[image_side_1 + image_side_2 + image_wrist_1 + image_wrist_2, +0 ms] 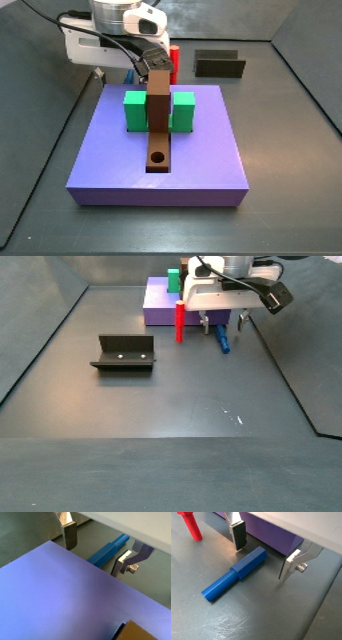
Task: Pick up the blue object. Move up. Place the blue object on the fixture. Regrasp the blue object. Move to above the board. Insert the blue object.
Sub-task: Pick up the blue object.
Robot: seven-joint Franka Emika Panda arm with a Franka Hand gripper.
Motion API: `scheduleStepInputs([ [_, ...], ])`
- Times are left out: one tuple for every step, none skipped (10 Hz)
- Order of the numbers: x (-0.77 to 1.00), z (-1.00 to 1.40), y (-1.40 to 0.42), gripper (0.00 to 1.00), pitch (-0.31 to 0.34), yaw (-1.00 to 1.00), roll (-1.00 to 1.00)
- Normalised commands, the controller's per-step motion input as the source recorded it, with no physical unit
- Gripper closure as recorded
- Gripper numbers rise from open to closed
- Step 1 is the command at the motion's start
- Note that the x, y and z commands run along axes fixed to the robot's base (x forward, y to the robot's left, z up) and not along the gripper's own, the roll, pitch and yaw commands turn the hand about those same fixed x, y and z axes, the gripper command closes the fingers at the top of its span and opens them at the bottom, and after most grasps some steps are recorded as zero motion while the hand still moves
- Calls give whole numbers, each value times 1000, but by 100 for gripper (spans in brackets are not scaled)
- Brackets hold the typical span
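The purple slab (271,532) sits at the back, and the blue peg (234,574) lies flat on the grey floor (258,617) right beside its edge, long axis running roughly two o'clock to eight o'clock in a wrist view, red peg (179,312) upright nearby. The gripper (264,554) hangs low over the peg's upper end, jaws wide apart and holding nothing, fingers (238,534) flanking it across its length, so I'd judge a straight descent and squeeze comes next.

One blue peg (234,574), one red peg (179,313), two green blocks (135,110), one hand (264,556) above blue peg.
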Motion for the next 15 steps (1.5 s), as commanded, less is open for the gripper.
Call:
scheduleStepInputs([
  [0,-243,23,0,0,11,137],
  [0,-97,0,0,0,0,103],
  [0,-20,14,0,0,0,103],
  [0,0,0,0,0,0,0],
  [0,0,0,100,0,0,0],
  [0,0,0,100,0,0,0],
  [0,0,0,100,0,0,0],
  [0,0,0,100,0,0,0],
  [0,0,0,100,0,0,0],
  [0,0,0,100,0,0,0],
  [0,0,0,100,0,0,0],
  [0,0,0,100,0,0,0],
  [0,0,0,100,0,0,0],
  [0,0,0,100,0,0,0],
  [0,0,0,100,0,0,0],
])
